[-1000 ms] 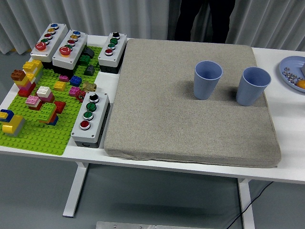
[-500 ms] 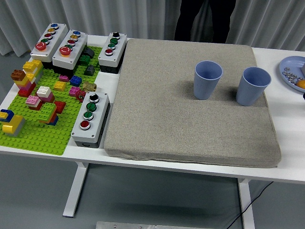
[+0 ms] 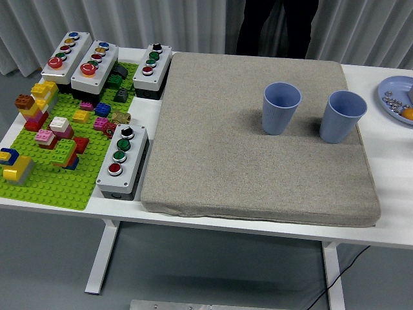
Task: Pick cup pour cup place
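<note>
Nearest, the white table carries a grey mat, and neither robot hand is in view, so the state of the fingers cannot be told. A dark sliver seen at the right edge half a second ago is gone, but the right hand is moving out of view. Farther back, the left cup and right cup stand upright, apart and untouched. Behind them stands a person.
</note>
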`<state>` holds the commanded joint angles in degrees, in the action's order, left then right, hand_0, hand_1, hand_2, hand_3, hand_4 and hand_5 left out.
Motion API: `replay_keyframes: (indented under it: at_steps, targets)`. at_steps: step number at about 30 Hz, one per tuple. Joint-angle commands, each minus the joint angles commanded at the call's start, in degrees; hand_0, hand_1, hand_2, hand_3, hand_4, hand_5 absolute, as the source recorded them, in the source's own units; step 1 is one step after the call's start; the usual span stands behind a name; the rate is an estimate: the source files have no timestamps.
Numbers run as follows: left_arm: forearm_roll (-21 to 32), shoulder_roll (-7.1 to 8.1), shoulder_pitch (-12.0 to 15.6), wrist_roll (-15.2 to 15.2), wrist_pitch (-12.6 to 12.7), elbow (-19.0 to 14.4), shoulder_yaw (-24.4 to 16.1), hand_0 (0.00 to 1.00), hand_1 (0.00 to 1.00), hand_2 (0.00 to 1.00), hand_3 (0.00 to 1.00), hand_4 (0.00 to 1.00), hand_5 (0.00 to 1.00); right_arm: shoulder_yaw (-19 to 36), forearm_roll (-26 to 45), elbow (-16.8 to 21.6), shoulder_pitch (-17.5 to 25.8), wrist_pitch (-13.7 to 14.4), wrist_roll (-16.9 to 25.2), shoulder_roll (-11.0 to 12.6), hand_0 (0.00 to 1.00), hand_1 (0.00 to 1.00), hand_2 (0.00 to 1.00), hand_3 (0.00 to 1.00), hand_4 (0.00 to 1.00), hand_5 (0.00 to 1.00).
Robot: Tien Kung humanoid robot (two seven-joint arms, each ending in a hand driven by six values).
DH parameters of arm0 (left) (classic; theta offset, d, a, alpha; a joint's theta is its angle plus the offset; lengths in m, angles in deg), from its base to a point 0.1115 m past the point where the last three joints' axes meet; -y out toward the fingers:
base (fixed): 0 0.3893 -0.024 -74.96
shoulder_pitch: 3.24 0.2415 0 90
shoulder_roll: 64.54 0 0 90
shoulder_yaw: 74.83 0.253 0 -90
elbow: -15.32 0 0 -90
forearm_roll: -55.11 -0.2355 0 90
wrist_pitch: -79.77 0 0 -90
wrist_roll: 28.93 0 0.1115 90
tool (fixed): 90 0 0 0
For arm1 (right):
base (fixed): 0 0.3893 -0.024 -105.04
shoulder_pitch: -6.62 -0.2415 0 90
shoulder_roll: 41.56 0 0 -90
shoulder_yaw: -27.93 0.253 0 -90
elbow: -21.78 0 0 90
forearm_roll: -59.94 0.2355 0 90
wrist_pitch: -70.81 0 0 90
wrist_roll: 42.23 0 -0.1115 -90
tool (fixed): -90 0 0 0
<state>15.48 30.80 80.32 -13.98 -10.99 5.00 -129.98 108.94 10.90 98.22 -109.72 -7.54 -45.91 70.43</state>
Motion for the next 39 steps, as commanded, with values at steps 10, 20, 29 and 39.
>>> replay_keyframes:
  at_steps: [10,20,29,39]
  targets:
    - [-0.2,-0.21,-0.1,-0.1,-0.1,0.0,0.1,0.766,0.8,0.844,0.754,0.511,0.954,1.2,-1.0,5.9,12.1,-0.1,0.3,-0.1,0.908,0.837,0.913,0.898,0.889,0.291]
    - [0.0,-0.6,-0.3,0.0,-0.4,0.0,0.9,0.767,0.797,0.844,0.756,0.51,0.954,-3.1,0.7,4.6,16.8,6.6,5.8,-4.1,0.897,0.828,0.91,0.898,0.884,0.3]
    - [0.3,-0.64,-0.5,0.0,-0.5,0.0,1.4,0.767,0.797,0.844,0.755,0.51,0.955,-11.5,5.4,-0.3,16.4,17.7,15.5,-7.1,0.89,0.817,0.899,0.899,0.881,0.295]
    - [0.1,-0.6,-0.4,0.2,-0.6,0.0,1.6,0.767,0.796,0.843,0.755,0.51,0.956,-17.4,6.7,-0.1,16.4,20.8,18.2,-7.5,0.89,0.826,0.901,0.902,0.87,0.29]
